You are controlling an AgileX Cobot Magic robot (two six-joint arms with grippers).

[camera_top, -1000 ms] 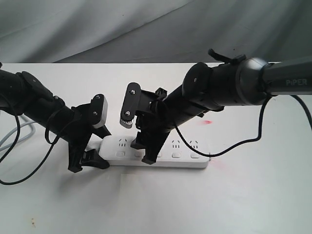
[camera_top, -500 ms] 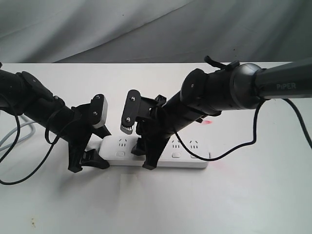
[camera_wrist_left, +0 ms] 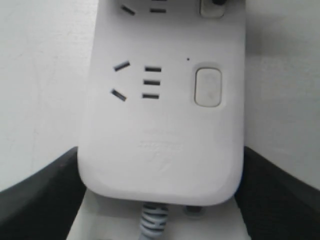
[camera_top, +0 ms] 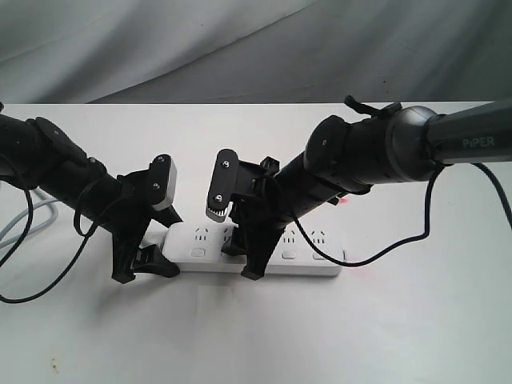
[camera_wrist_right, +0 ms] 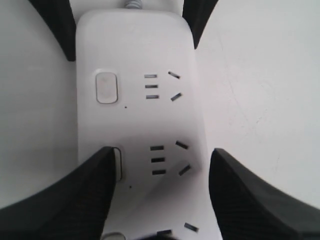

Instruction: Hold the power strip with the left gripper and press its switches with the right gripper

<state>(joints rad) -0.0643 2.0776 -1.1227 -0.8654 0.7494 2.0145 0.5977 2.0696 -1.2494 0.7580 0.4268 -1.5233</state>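
The white power strip [camera_top: 304, 250] lies flat on the white table. My left gripper [camera_top: 164, 246] is shut on its cord end; in the left wrist view the black fingers [camera_wrist_left: 40, 200] press both long sides of the power strip [camera_wrist_left: 160, 125], next to the first switch [camera_wrist_left: 207, 86]. My right gripper [camera_top: 242, 254] stands open over the strip. In the right wrist view the right gripper [camera_wrist_right: 162, 165] straddles the strip, and one of its fingers [camera_wrist_right: 65, 200] covers part of the second switch [camera_wrist_right: 117, 162]. The first switch [camera_wrist_right: 106, 88] is uncovered.
The grey cord [camera_top: 32, 220] trails off to the left behind the left arm. A thin black cable [camera_top: 384, 240] loops from the right arm down beside the strip's far end. Faint red marks [camera_top: 344, 200] show on the table. A grey cloth hangs at the back.
My right gripper has shifted slightly along the strip and its front fingertip sits a little lower on it. The left gripper and the strip have stayed put.
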